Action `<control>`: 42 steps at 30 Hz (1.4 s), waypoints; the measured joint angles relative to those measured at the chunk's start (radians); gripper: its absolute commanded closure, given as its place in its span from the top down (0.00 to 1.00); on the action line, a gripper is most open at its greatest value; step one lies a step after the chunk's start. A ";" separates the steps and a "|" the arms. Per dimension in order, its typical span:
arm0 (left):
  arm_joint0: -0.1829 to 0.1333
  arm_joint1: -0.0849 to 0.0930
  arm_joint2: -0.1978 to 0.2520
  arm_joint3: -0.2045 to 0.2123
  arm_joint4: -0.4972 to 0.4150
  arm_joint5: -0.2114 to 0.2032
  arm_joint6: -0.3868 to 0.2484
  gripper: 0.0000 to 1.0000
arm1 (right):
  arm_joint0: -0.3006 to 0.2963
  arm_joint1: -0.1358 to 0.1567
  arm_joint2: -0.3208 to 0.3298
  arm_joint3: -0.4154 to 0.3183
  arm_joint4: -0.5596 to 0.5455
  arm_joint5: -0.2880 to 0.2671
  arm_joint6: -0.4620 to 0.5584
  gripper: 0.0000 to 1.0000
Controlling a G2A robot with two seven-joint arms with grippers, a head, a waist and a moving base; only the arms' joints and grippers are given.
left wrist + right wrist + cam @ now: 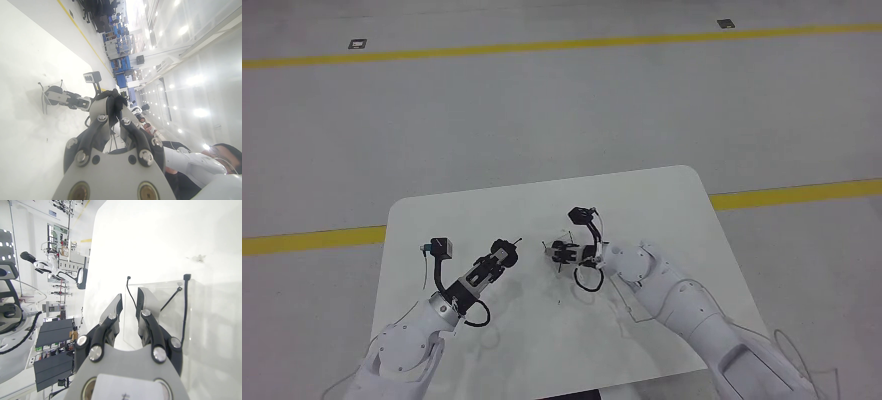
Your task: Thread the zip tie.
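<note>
Locate the white, round-cornered counter [662,200], bearing the task items near its centre, within reach of both arms.

Identify the clear, square-walled plastic box [166,289] standing on the counter between the two arms. Judged to serve as a rack, keeping the ties propped with heads up for pick-up.

Check the right tool [130,294]: spread, astride one box wall, one finger outside and one inside. Judged a pre-grasp stance, bracketing a tie without pinching it.

Check the left tool [114,96]: pressed together, held above the counter, near the box but pointing past it. Dark material at the pads; cannot tell whether tie or pad covering. Judged to be waiting there to take a tail for threading.

Find the thin black zip tie [131,291] between the right tool's fingers, leaning inside the box, head uppermost. Note also a long black zip tie [186,302] upright at a far corner and a shorter black zip tie [170,299] slanted across the interior.
</note>
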 measured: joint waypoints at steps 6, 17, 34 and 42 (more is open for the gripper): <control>0.000 0.000 0.000 0.000 0.000 0.000 0.000 0.00 | 0.012 -0.006 -0.014 0.016 0.005 0.000 0.003 0.25; 0.000 0.000 0.000 0.000 0.000 0.000 0.000 0.00 | 0.033 -0.022 -0.038 0.054 0.007 0.000 -0.006 0.24; 0.000 0.000 0.000 0.000 0.000 0.000 0.000 0.00 | 0.038 -0.027 -0.041 0.061 0.004 0.000 -0.014 0.00; 0.000 0.000 0.000 0.000 0.000 0.000 0.000 0.00 | 0.027 -0.019 -0.028 0.042 -0.001 0.000 -0.014 0.12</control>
